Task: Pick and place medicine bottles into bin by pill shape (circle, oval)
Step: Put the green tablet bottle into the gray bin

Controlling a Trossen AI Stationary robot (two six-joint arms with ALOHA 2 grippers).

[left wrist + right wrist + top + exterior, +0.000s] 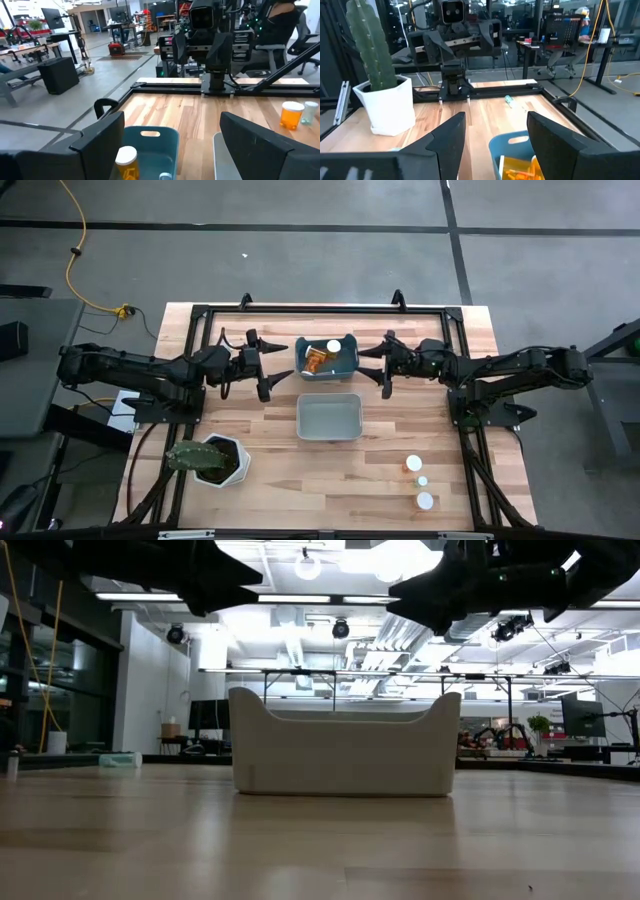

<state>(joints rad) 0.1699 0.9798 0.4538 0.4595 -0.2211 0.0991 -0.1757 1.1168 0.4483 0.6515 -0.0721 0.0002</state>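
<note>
Wooden desk (260, 430): 2 medicine bottles (322, 356) lie in the blue bin (348, 350), 3 more (418, 481) stand near a corner. Left claw (266, 370) and right claw (386, 366) flank that bin, fingers apart, empty.

Matt plastic bins (328, 418), pale planked wood table (260, 440), translucent orange bottles (413, 464).

Two matte-black jointed arms, apparently cabled, with angular dark fingers (102, 137).

Two bins: a blue bin (345, 360) and a grey bin (329, 418). Two bottles (318, 358) lie in the blue one; three more bottles (414, 464) stand on the bench (270, 480). One potted cactus (210, 460). Two claws.
</note>
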